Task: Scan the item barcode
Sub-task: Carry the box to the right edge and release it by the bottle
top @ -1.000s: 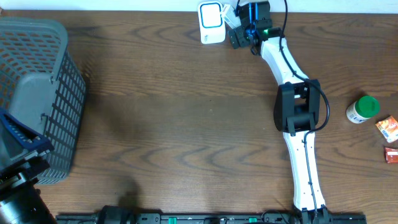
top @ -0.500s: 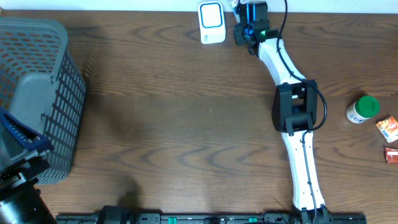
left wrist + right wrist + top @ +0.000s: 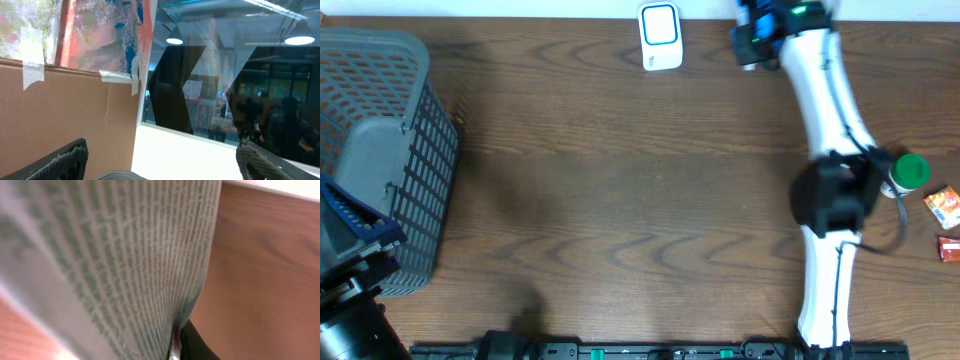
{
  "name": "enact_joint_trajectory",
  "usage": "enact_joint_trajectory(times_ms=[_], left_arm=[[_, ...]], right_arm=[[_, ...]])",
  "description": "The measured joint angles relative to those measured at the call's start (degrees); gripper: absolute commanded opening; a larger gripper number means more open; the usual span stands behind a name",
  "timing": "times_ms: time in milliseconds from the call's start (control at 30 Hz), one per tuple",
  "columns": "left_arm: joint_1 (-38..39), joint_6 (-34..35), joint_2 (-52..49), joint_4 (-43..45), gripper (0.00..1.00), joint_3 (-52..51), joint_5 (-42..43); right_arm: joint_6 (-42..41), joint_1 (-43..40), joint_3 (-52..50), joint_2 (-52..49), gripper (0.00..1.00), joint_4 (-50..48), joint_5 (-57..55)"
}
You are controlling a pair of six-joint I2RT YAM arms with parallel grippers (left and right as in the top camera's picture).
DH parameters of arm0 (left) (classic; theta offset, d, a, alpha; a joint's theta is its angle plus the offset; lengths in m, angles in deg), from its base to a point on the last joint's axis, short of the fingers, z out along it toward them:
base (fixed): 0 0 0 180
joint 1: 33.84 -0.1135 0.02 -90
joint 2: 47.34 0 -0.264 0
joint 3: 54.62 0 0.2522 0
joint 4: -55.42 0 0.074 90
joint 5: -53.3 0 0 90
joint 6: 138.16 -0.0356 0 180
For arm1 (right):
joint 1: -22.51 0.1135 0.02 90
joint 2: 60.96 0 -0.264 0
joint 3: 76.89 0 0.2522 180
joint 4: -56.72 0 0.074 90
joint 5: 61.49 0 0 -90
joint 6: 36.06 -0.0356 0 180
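Right wrist view: about half the frame is being filled by a printed packet (image 3: 110,255), its blurred rows of small grey-green text sitting too close to be read. Its lower edge is being pinched by the right gripper (image 3: 758,28), and one dark finger (image 3: 197,345) is being glimpsed at the bottom.

From overhead, that gripper is being held at the far edge of the table (image 3: 620,200), right of the white scanner (image 3: 660,36) and apart from it. The packet cannot be made out there.

The right arm (image 3: 825,100) is being stretched across from the near edge, and part of a green-capped bottle (image 3: 912,170) is being covered by its dark elbow. An orange pack (image 3: 942,205) and a red pack (image 3: 950,247) are being shown just beyond, at the right edge. A grey mesh basket (image 3: 380,120) is being shown at the far left.

The left gripper (image 3: 161,147) is being held spread wide, its textured pads (image 3: 60,162) at the view's bottom corners.

The table is being shown as dark brown grained wood. Behind the left gripper, taped cardboard (image 3: 65,115), a paint-smeared panel (image 3: 100,30) and dark glass with hanging lamps (image 3: 174,37) are being seen.
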Motion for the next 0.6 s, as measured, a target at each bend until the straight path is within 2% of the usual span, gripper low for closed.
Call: enact_joint_trajectory(times_ms=[100,233,367,600], left_arm=[[0.00,0.00,0.00,-0.04,0.95,0.00,0.00],[0.00,0.00,0.00,-0.04,0.95,0.00,-0.02],[0.00,0.00,0.00,-0.02,0.95,0.00,-0.02],[0.00,0.00,0.00,-0.04,0.95,0.00,-0.02]], right_arm=[[-0.04,-3.17,0.42,7.04,0.01,11.50,-4.66],[-1.46,-8.79,1.05,9.27,0.04,22.60,-12.04],[-4.57,-16.48,-1.11,7.37,0.07,24.02,-17.49],[-10.75,-31.21,-10.40,5.73,0.07,22.45,-20.15]])
